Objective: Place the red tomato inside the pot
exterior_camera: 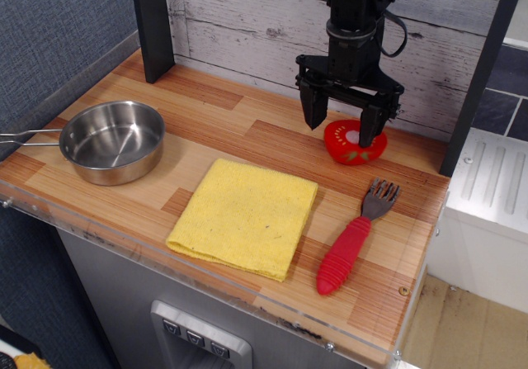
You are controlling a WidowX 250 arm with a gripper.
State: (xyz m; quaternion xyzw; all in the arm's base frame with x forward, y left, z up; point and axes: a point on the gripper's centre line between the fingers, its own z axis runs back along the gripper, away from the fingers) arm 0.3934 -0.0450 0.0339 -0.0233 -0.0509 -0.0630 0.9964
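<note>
The red tomato (351, 148) lies on the wooden counter at the back right, flat cut face towards the camera. My black gripper (341, 125) hangs over it, open, with one finger (314, 110) to the tomato's left and the other finger (367, 128) in front of its top. Whether the fingers touch the tomato I cannot tell. The pot (112, 141) is a shallow steel pan at the far left of the counter, its thin wire handle pointing left. It holds nothing.
A yellow cloth (247, 215) lies flat at the counter's middle front. A red-handled fork (353, 243) lies right of it, tines towards the tomato. A dark post (153, 24) stands at the back left, a plank wall (247, 14) behind, and a dark frame bar (478, 80) at the right.
</note>
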